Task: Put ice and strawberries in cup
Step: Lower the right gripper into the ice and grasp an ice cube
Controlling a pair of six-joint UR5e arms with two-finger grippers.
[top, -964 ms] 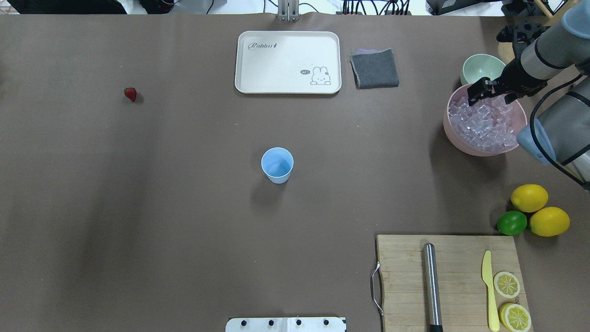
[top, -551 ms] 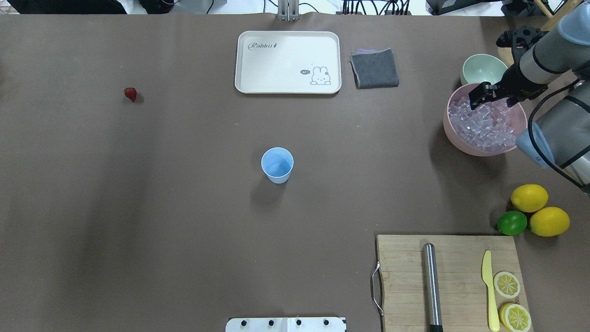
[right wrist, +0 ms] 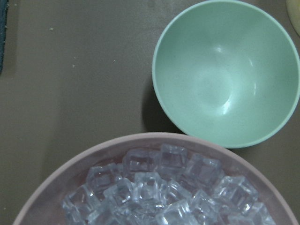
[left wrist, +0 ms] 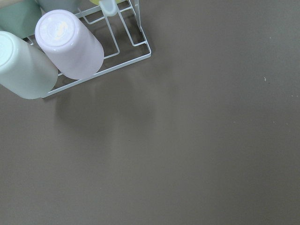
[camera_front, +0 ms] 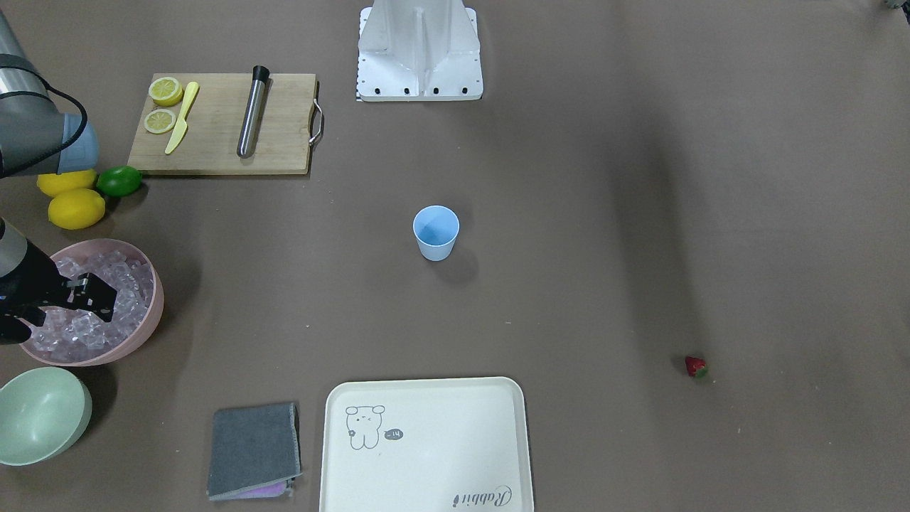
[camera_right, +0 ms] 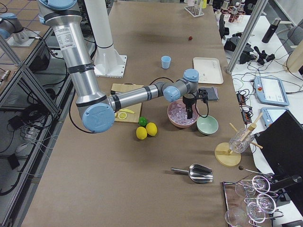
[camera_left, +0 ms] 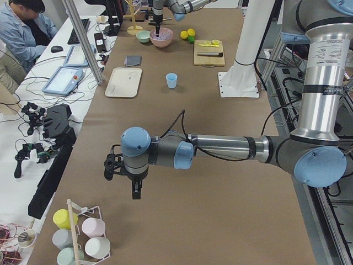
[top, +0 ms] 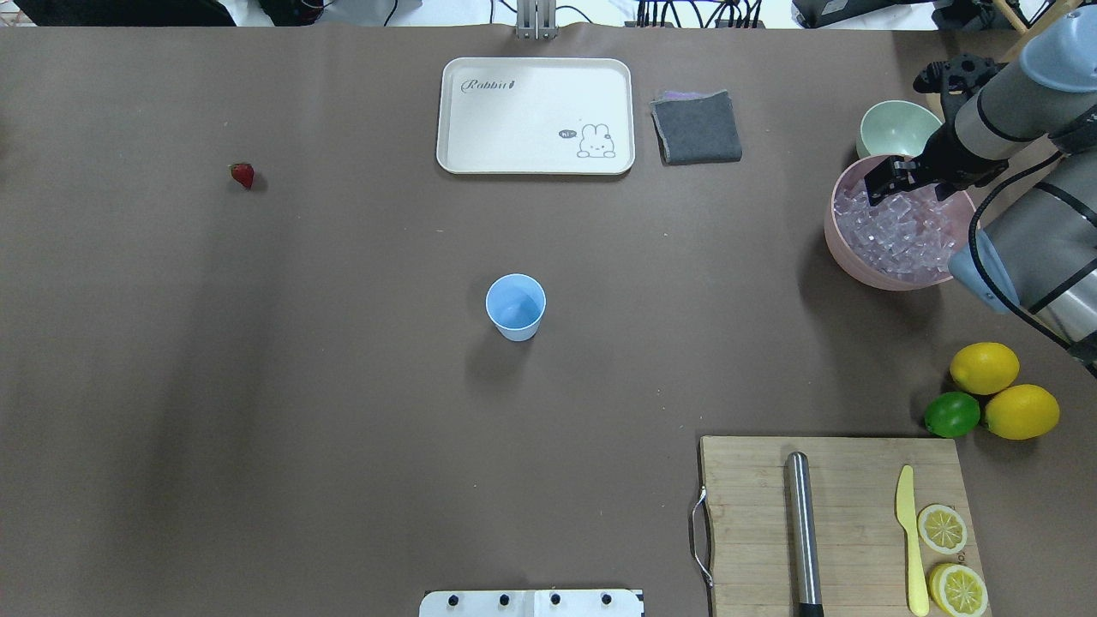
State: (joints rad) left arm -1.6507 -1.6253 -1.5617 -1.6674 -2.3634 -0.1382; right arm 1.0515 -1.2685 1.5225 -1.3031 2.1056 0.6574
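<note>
The light blue cup (top: 515, 307) stands upright mid-table, also seen in the front view as cup (camera_front: 435, 233). One small red strawberry (top: 242, 175) lies alone far to the left. The ice (top: 900, 236) fills a pink bowl (top: 836, 236) at the right edge. My right gripper (top: 908, 184) hangs over the far part of the ice heap, open, with nothing seen between its fingers. The right wrist view looks down on ice (right wrist: 154, 192) near the bowl's rim. My left gripper (camera_left: 135, 190) shows only in the left side view, far from the cup; I cannot tell its state.
A pale green bowl (top: 898, 127) stands just beyond the pink bowl. A white tray (top: 536, 116) and grey cloth (top: 696, 127) lie at the back. Two lemons (top: 984, 367) and a lime (top: 951, 414) sit by a cutting board (top: 746, 514). A cup rack (left wrist: 117, 51) is near the left gripper.
My right arm has shifted a little left and toward the near side of the pink bowl, the gripper staying over the ice. Cup and strawberry have not moved.
</note>
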